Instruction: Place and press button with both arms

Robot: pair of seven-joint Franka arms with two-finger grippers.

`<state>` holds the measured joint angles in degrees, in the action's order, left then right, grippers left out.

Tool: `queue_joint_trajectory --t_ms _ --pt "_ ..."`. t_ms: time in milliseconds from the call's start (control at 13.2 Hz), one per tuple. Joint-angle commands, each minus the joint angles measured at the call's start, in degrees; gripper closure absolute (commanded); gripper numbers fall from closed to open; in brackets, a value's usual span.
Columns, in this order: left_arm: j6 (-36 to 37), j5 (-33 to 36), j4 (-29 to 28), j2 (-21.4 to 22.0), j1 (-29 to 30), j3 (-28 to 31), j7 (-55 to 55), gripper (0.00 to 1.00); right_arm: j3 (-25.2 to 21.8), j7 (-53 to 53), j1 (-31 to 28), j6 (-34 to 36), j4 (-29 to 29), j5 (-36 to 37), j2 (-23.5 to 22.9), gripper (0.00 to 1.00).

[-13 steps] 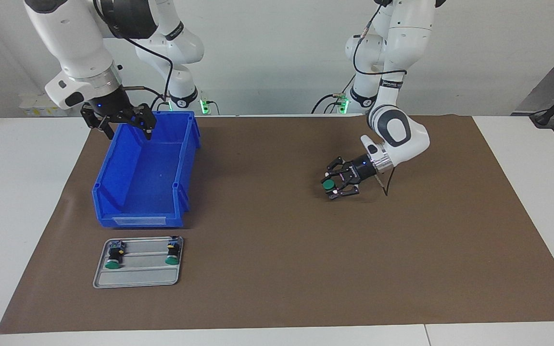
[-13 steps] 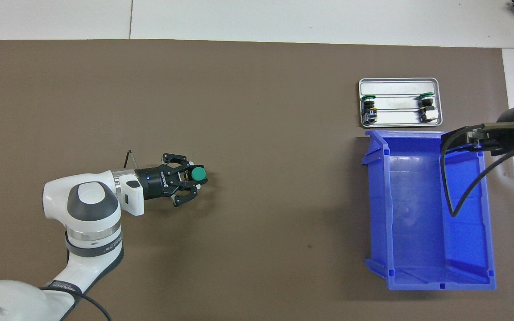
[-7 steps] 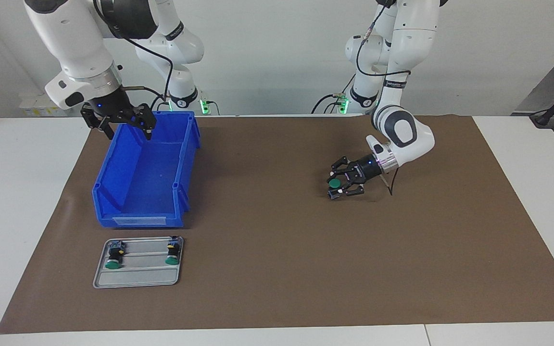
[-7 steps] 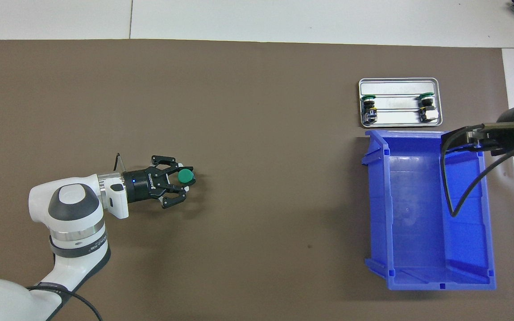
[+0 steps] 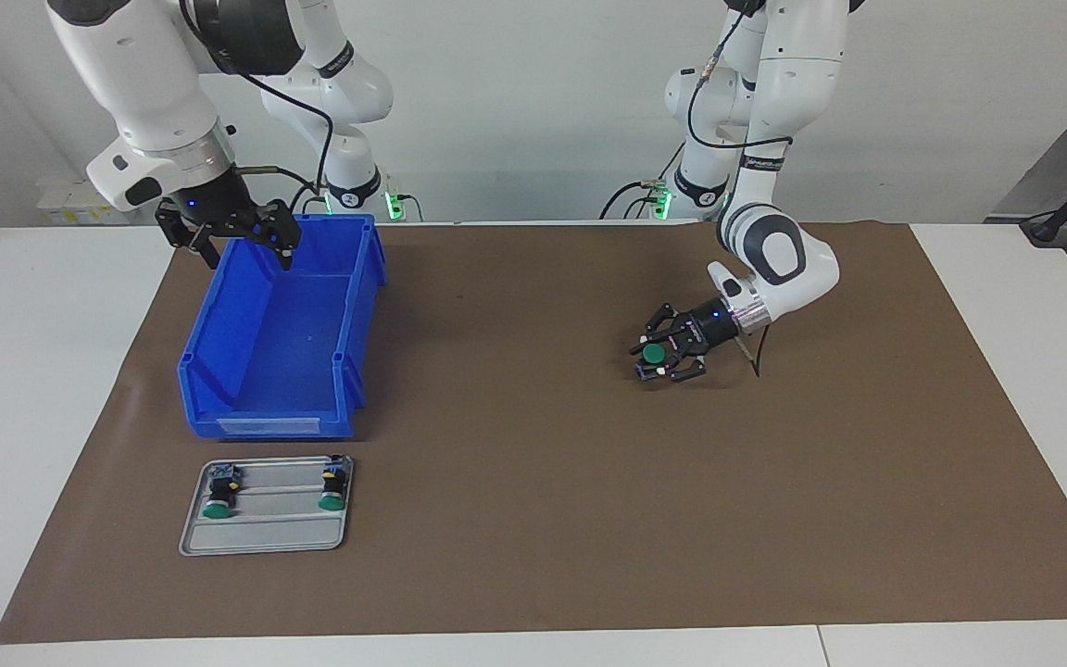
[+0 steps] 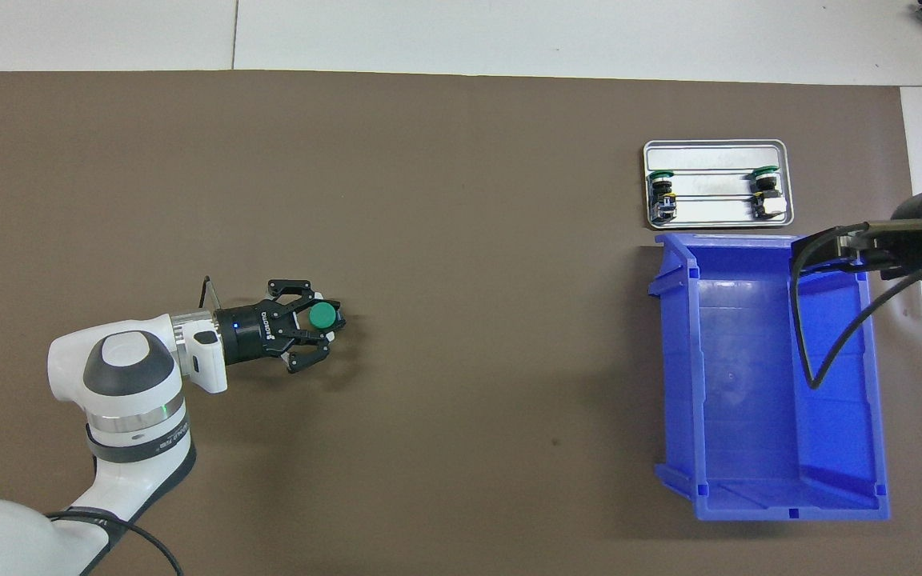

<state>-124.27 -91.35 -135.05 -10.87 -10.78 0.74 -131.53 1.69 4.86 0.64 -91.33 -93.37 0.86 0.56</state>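
Button apparently in left tool

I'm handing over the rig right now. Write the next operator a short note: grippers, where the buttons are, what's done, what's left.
Left gripper: low over the mat toward the left arm's end, fingers closed on a green-capped button.
Right gripper: open, empty, waiting over the blue bin's end nearest the tray.
Two other buttons lie on the metal tray, which sits beside the bin, farther from the robots.
Done: one button picked up.
Left: set it down, release, press it.
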Motion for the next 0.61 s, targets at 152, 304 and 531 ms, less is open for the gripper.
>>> queue_joint_trajectory --t_ms 152,304,531 --pt "-1.2 -0.1 -1.7 -0.7 1.6 -0.2 -2.0 0.47 0.1 -1.2 -0.2 0.3 -0.1 -0.9 0.2 0.00" --pt "-1.1 -0.1 -1.6 -0.7 1.6 -0.2 -1.9 0.45 0.1 -1.2 -0.2 0.4 -0.2 -0.9 0.2 0.00" --pt "-0.7 -0.1 -1.5 -0.6 1.6 -0.2 -1.2 0.43 0.2 -1.2 -0.2 0.3 -0.1 -0.9 0.2 0.00"
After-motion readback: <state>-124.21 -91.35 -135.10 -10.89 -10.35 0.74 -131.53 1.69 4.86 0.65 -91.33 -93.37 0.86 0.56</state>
